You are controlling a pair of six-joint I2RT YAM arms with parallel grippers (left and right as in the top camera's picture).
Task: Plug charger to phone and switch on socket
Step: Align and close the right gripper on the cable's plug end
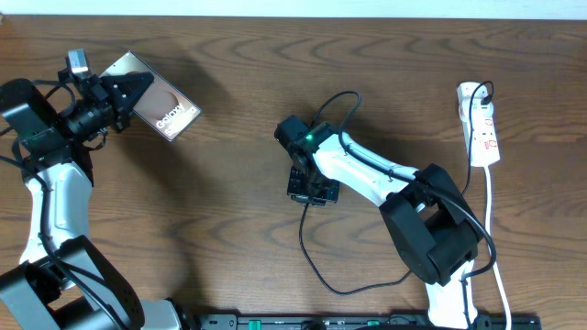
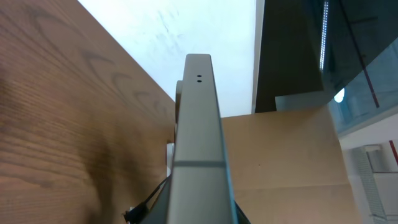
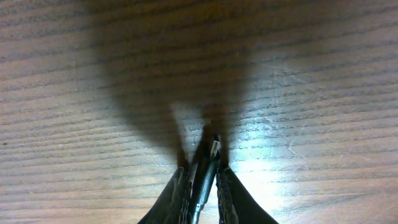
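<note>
Near edge: slack loop of the charger [image 1: 302, 240] on the table [image 1: 229, 229], running up to mid-table.

Mid-table: cable's free end between the still-open fingers of the right gripper [image 3: 200, 163], tips down at the wood. Small metal plug poking just past the fingertips. Not yet clamped, small gap left.

Step in hand, by judgement: picking up the plug end, ready to mate with the phone. To do well:
- Grip close behind the plug to prevent wobble.
- Lift straight off the wood.
- Keep the slack clear of the arm.
- Check plug orientation before approach.

Farther, left side: the phone [image 1: 163, 108], off the table and tilted, closed in the fingers of the left gripper [image 1: 134, 92]. Edge-on from the left wrist view, two tiny holes in the facing edge, port not made out. Turn the port edge toward the right arm, hold rigid, feed the plug in slowly along the phone's long axis.

Far right: the socket [image 1: 483, 128], lying flat, well apart from both grippers. Switch position too small to tell.

Count: one charger, one phone, one socket, two grippers, only the left one occupied.
</note>
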